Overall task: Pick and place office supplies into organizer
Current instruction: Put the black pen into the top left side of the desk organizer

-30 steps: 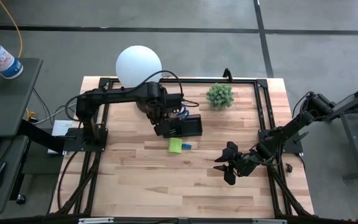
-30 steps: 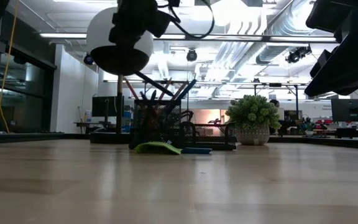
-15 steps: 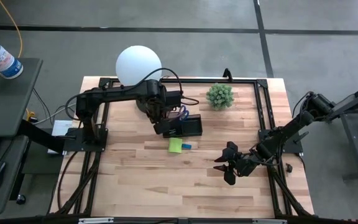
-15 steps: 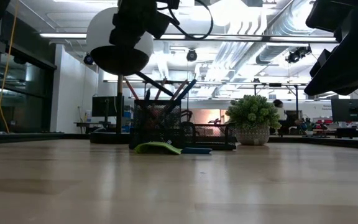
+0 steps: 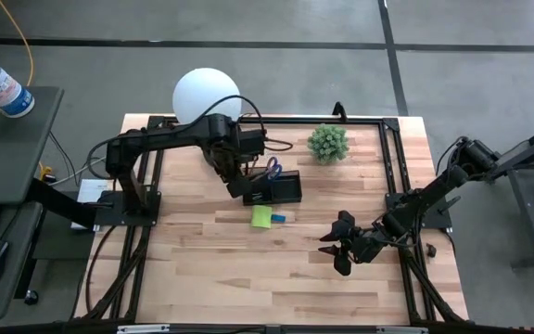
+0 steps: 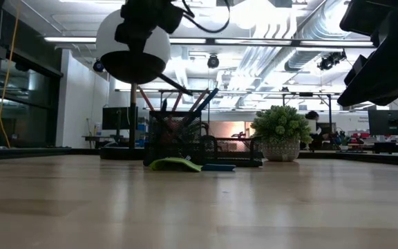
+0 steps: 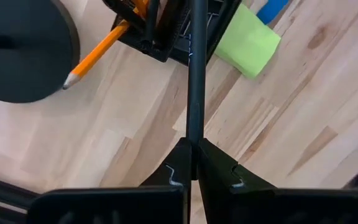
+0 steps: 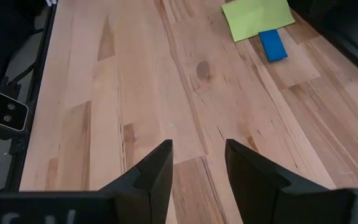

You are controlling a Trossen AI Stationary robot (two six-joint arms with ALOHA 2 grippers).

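Reaching in from the left edge of the table (image 5: 202,269), the left arm in the high view holds its left gripper (image 5: 246,182) over the near-left corner of the dark organizer (image 5: 281,188), which sits a little toward the far edge from the middle of the worktop. Blue-handled scissors (image 5: 273,168) stick out just behind the organizer. A lime-green sticky-note pad (image 5: 261,217) and a small blue block (image 5: 278,218) lie touching each other just in front of it. The white globe lamp (image 5: 207,96) stands at the far edge and the potted plant (image 5: 327,142) toward the far right. The right gripper (image 5: 341,243) waits near the right edge, well apart from the organizer.

From the low view, pens and pencils (image 6: 185,102) fan upward out of the organizer (image 6: 178,142), with the pad (image 6: 175,164) in front.

Seen from the left wrist, the fingers (image 7: 182,163) are pinched narrowly on a dark pen (image 7: 196,74) whose far end reaches the organizer (image 7: 160,37); an orange pencil (image 7: 95,56) pokes out beside the lamp's black base (image 7: 23,50).

At the right wrist, the fingers (image 8: 160,168) stand apart with bare wood between them.
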